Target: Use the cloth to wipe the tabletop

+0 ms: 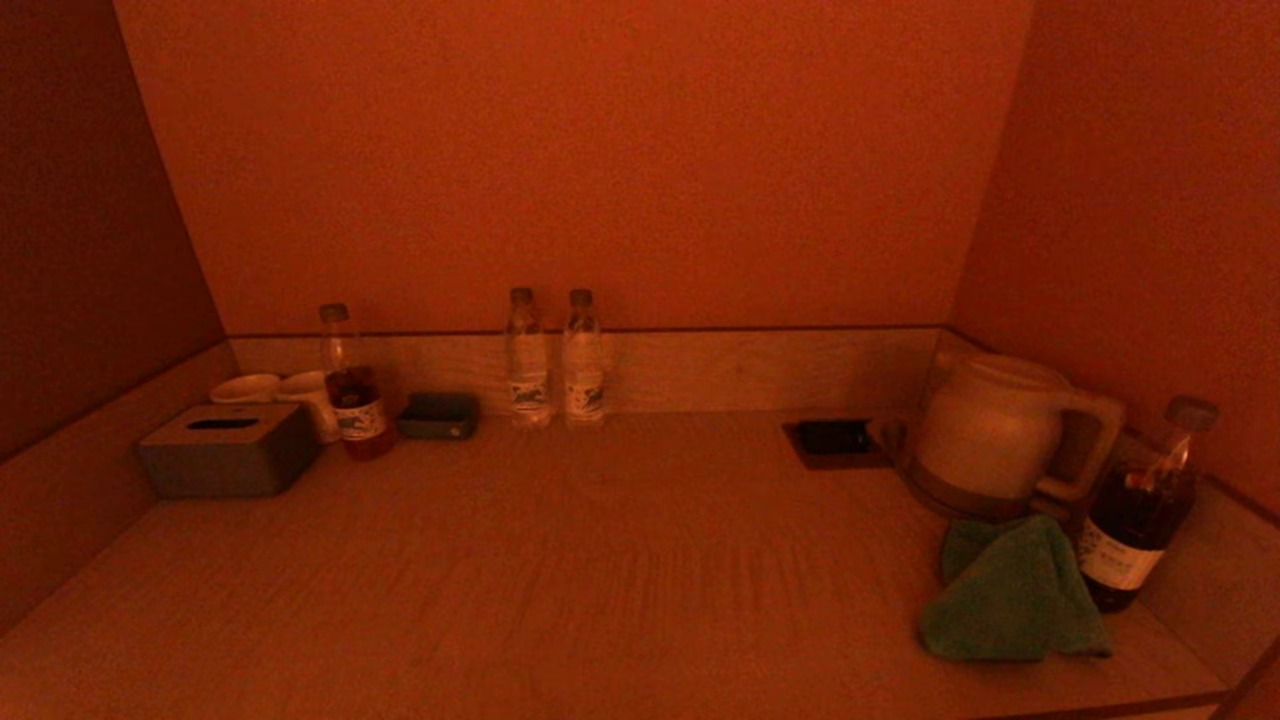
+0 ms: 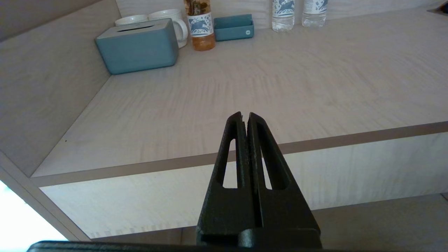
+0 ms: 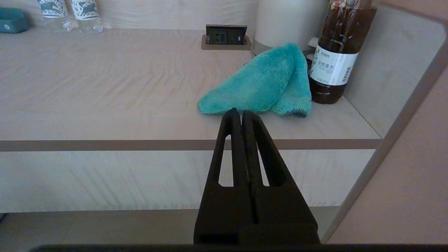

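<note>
Now | both fingers (image 2: 244,117) (image 3: 237,112) closed, off tabletop (image 1: 600,560) | cloth (image 1: 1010,595) beside kettle (image 1: 990,430)

Plain walls (image 1: 600,160) on three sides of an alcove, dim light, recessed socket (image 3: 225,35).

Far left: grey tissue box (image 1: 228,448), two white mugs (image 1: 280,392) behind it, tea bottle (image 1: 352,385), small dark tray (image 1: 438,415). Far centre: two water bottles (image 1: 555,358) side by side. Right: recessed socket (image 1: 832,438), pale kettle (image 1: 995,432), dark drink bottle (image 1: 1140,508) beside it.
</note>
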Motion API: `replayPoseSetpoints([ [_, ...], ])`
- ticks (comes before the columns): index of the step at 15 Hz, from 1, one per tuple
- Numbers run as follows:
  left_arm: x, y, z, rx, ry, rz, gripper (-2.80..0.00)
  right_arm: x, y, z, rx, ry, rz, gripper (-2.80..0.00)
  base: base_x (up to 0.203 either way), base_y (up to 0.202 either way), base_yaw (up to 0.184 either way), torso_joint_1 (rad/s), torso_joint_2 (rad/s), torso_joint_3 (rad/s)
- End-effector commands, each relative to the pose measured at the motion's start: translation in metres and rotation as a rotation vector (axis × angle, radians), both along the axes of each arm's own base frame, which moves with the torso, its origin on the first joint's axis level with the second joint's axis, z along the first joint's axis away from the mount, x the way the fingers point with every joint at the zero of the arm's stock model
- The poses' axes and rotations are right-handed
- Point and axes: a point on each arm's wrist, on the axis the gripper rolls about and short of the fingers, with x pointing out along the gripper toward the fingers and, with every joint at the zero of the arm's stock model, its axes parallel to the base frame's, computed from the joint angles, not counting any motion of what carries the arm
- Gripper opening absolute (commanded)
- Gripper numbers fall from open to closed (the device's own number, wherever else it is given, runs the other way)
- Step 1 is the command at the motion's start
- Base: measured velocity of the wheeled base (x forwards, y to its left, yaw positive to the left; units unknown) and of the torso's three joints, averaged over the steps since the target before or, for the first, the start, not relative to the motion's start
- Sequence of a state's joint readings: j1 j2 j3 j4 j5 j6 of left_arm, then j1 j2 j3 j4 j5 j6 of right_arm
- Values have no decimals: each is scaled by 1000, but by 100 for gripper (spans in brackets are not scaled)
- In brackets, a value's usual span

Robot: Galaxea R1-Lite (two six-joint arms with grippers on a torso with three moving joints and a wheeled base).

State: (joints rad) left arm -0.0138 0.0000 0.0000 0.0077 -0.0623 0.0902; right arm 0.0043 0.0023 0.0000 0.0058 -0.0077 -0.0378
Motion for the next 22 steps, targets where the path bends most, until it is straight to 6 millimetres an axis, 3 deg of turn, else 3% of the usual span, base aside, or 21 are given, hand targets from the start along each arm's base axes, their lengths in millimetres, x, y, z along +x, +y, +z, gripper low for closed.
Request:
replayPoseSetpoints([
  [1, 0, 0, 0, 0, 0, 1, -280, 0, 0, 0, 12, -1, 0, -280, 0, 0, 0, 0, 0, 0],
  [22, 0, 0, 0, 0, 0, 1, -280, 0, 0, 0, 12, -1, 0, -280, 0, 0, 0, 0, 0, 0],
])
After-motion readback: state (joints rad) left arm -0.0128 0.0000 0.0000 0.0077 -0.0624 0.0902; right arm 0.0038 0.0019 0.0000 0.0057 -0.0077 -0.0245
